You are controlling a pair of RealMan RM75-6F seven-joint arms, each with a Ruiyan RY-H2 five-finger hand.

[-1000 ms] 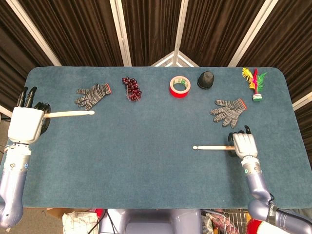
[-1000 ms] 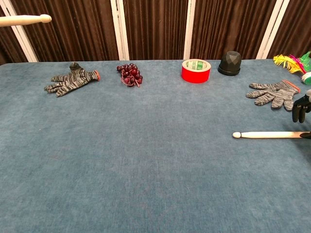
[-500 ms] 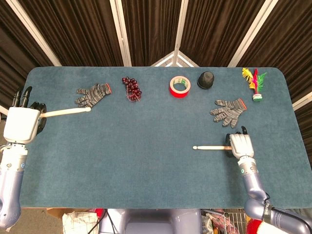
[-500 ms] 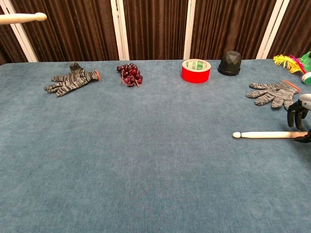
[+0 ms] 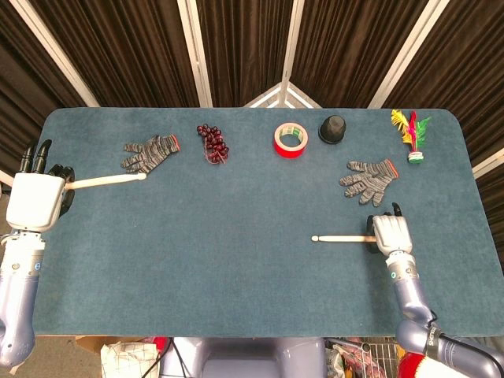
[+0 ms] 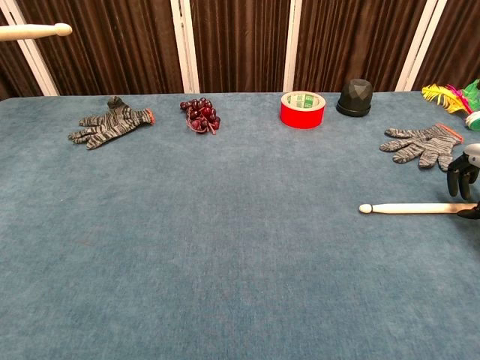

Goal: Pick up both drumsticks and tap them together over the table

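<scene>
My left hand (image 5: 35, 201) grips the butt of one wooden drumstick (image 5: 106, 180) at the table's left edge. That stick is held in the air, and its tip (image 6: 61, 30) shows high at the top left of the chest view. The second drumstick (image 5: 340, 238) lies flat on the blue table (image 5: 236, 260) at the right, tip pointing left. My right hand (image 5: 392, 234) hovers over its butt end. In the chest view its dark fingers (image 6: 459, 174) hang just above the stick (image 6: 412, 208), with the thumb below it. The fingers are not closed on it.
Along the far side lie a grey glove (image 5: 150, 153), a bunch of dark red grapes (image 5: 213, 142), a red tape roll (image 5: 290, 139), a black cup (image 5: 333, 128) and a feathered shuttlecock (image 5: 411, 134). A second grey glove (image 5: 368, 179) lies just beyond my right hand.
My left hand has drawn back to the left a little, and its stick's tip now angles slightly farther from me. My right hand has shifted slightly over the lying stick, which has not moved.
</scene>
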